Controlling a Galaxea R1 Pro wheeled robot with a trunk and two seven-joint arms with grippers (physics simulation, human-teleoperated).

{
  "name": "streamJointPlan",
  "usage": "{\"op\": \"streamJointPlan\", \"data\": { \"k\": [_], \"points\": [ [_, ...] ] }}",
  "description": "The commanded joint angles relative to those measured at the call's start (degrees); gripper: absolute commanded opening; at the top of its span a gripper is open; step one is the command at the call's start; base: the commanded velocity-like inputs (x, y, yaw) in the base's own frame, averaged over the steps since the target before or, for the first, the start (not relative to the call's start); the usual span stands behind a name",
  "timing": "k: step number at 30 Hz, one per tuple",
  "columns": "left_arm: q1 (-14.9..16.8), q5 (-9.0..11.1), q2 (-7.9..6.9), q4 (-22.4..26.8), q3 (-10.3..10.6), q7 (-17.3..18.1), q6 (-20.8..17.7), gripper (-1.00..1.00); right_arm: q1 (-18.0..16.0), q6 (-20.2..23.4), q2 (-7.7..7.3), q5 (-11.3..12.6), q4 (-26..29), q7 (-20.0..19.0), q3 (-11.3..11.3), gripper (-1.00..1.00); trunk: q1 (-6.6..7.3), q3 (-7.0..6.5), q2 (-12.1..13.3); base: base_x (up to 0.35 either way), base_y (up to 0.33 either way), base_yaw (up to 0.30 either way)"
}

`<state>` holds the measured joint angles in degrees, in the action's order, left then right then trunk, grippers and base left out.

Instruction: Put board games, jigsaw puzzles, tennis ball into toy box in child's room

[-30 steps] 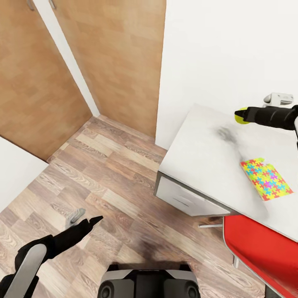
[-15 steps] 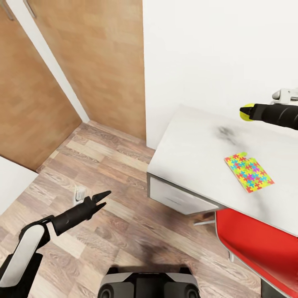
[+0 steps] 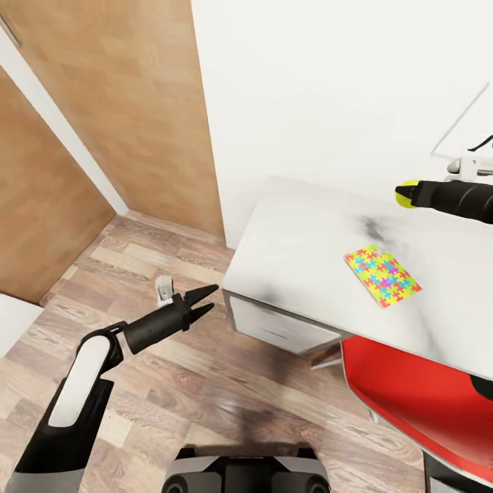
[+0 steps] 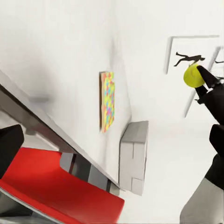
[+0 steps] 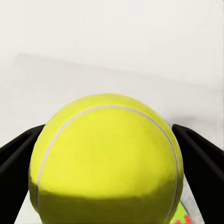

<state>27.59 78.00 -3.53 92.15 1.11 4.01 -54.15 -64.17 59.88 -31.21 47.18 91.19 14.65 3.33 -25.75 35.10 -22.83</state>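
Swinging rightward, the camera brings more table into view. Right tool pinches the ball above it; left tool is spread, empty. Puzzle awaits; toy box at the table's far end.

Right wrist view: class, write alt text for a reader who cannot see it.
A yellow-green tennis ball sits clamped between the right gripper's two black fingers, close to the camera. Behind it lie the pale table top and a white wall.
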Motion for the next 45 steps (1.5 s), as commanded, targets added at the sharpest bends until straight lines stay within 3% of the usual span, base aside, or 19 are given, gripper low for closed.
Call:
{"op": "streamJointPlan", "data": {
  "k": [1,7,13,24,45],
  "points": [
    [0.7,-0.6,0.75,0.0,1.0,-0.7,-0.1,1.0,0.0,0.1,-0.23,0.6,0.0,0.6,0.1,-1.0,-0.03,0.0,-0.1,0.0,0.0,-0.207],
    [2.5,-1.1,3.17,0.0,4.1,-8.4,-0.1,1.0,0.1,0.1,-1.59,0.9,0.1,0.6,0.1,-1.0,-0.03,-0.47,-0.1,0.0,0.0,-0.208],
    [3.2,-1.2,4.62,0.0,5.2,-13.0,0.0,1.0,0.3,0.1,-2.22,1.9,0.1,0.6,0.1,-1.0,-0.03,-0.93,-0.1,0.0,0.0,-0.208],
    [3.4,-1.3,5.31,0.0,5.7,-15.2,0.1,1.0,0.3,0.1,-2.9,2.3,0.1,0.6,0.0,-1.0,-0.03,-1.78,-0.1,0.0,0.0,-0.209],
    [3.9,-1.3,5.73,0.0,5.8,-14.7,0.0,1.0,0.4,0.1,-4.27,2.4,0.1,0.6,-1.3,-1.0,-0.03,-3.4,-0.1,0.0,0.0,-0.209]
  ]
}}
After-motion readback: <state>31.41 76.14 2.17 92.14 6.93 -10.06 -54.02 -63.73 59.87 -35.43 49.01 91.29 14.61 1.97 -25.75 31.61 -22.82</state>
